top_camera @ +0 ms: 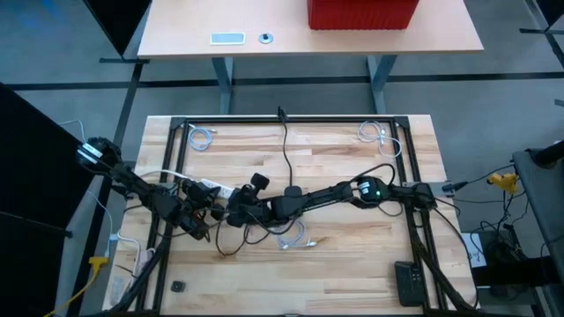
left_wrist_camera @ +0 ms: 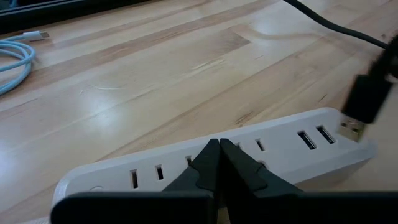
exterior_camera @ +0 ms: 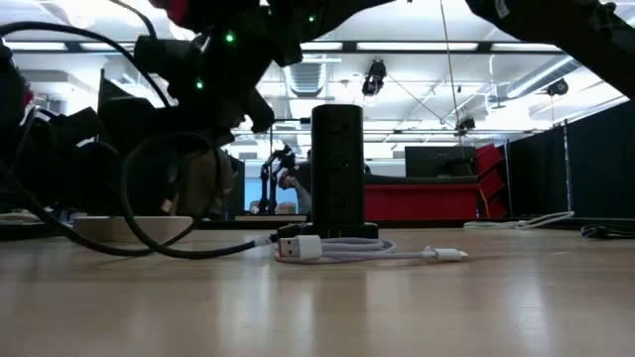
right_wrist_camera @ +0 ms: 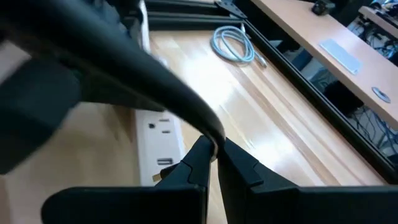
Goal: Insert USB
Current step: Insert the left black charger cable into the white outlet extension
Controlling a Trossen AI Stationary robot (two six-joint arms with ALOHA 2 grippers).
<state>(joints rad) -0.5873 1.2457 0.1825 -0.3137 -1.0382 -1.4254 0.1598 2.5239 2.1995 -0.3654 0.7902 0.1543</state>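
A white power strip (left_wrist_camera: 280,155) lies on the wooden table left of centre (top_camera: 210,187), outlet slots and two USB ports (left_wrist_camera: 314,137) facing up. My left gripper (left_wrist_camera: 219,148) is shut, tips on the strip's top. My right gripper (right_wrist_camera: 212,149), reaching in from the right (top_camera: 236,204), is shut on a black USB cable (right_wrist_camera: 124,68). The cable's black plug (left_wrist_camera: 368,99) hovers tilted at the strip's USB end. Its metal tip (left_wrist_camera: 351,129) is just beside the outer port and outside it. My left gripper lays its shut fingertips (left_wrist_camera: 208,155) on the strip's top face among the outlet slots (left_wrist_camera: 258,146), slanting down from the table's left. The strip lies flat on the table. My right gripper pinches the black cable at its plug end (right_wrist_camera: 208,134) between both fingers, slanting down from the table's right. The plug is lifted clear, its metal tip (right_wrist_camera: 160,176) showing past the fingers above the strip (right_wrist_camera: 160,134).
White cable coils lie at the far left (top_camera: 201,136), far right (top_camera: 374,132) and near centre (top_camera: 295,236), the last with a red-tipped plug (exterior_camera: 288,248). A black remote-like box (top_camera: 407,282) sits near right. A dark metal frame (top_camera: 291,121) borders the table.
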